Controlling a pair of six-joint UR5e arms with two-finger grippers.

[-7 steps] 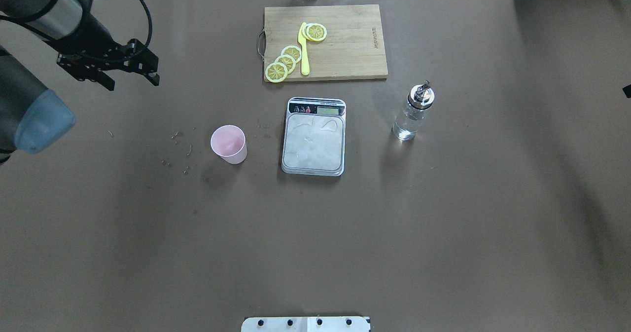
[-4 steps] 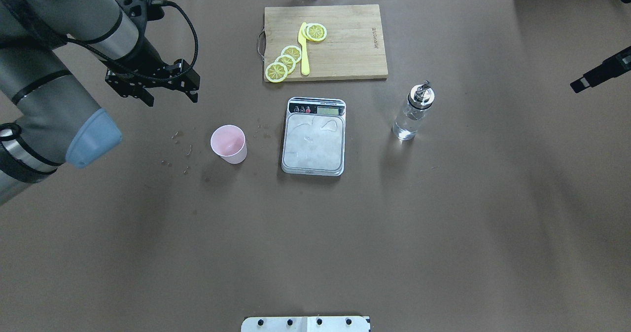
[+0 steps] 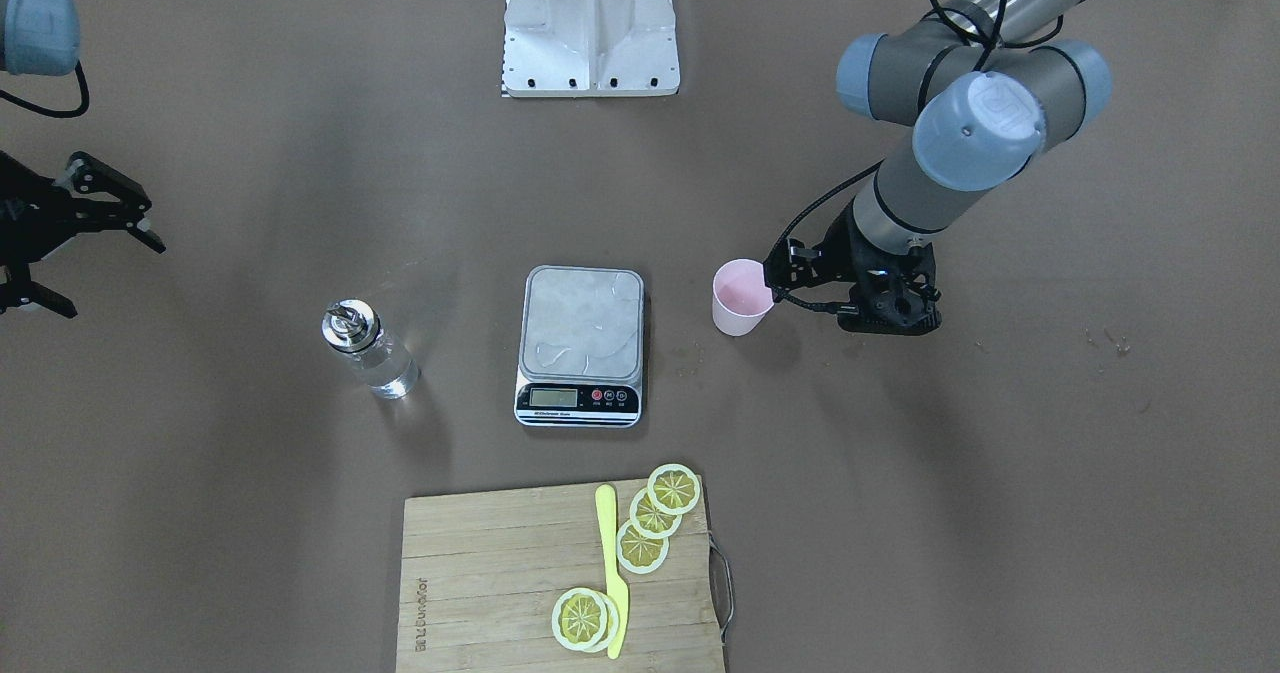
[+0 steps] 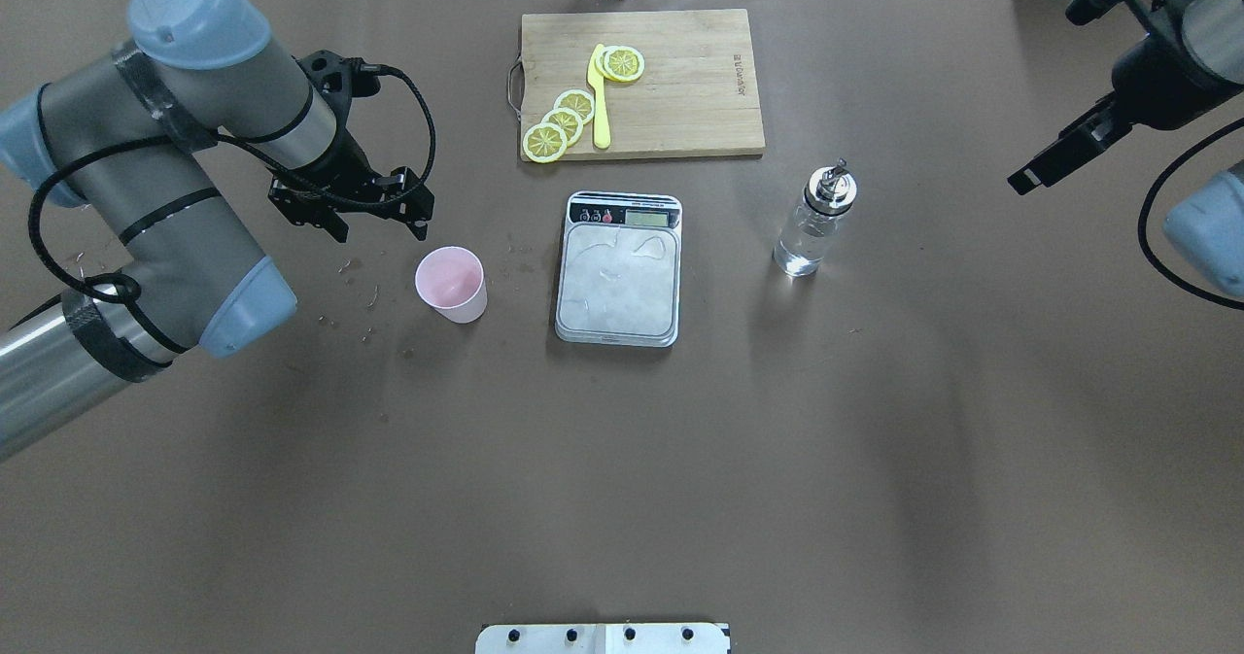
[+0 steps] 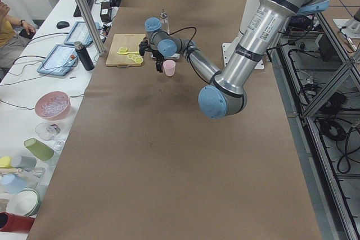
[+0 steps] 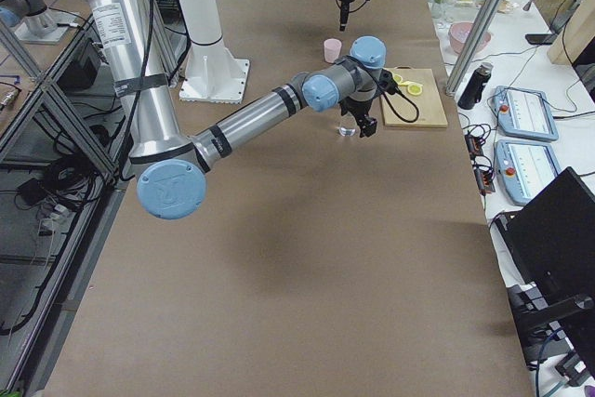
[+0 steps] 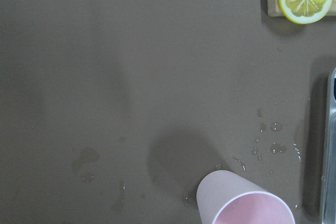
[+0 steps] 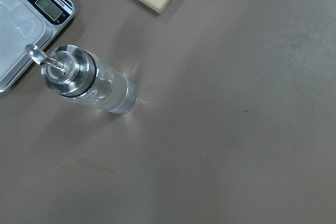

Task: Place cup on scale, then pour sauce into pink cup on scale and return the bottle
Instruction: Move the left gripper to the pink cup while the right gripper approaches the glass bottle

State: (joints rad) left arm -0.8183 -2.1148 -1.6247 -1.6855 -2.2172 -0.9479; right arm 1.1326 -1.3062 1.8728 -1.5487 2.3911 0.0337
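Brown paper covers the table point(image 4: 622, 460) from edge to edge, with small wet spots point(image 7: 270, 140) on it near the scale.

The left gripper point(image 4: 379, 231) hangs above the table with its two fingers spread and nothing between them. It points down. It sits near the cup point(image 4: 450, 283), off the side of the rim that faces away from the scale, and is not around it. The left arm comes in from the robot's left, folded sharply at the elbow, with the forearm reaching towards the table's middle and a black cable looping over the wrist. Its wrist camera looks straight down and catches the cup at the lower edge.

The right gripper point(image 3: 115, 281) is also spread and holds nothing. It hangs out to the robot's right, well apart from the bottle point(image 4: 814, 222). Its wrist is tilted, so its camera looks down at the bottle's metal cap and one corner of the scale.

The pink cup stands upright on the paper beside the scale point(image 4: 619, 270), not touching it. The scale's platform carries nothing but a few wet marks. The bottle stands upright on the other side of the scale, with clear sauce point(image 4: 799, 251) in its lower part.

Beyond the scale lies a wooden cutting board point(image 4: 680, 81) with lemon slices point(image 4: 564, 121) and a yellow knife point(image 4: 599, 100) on it.
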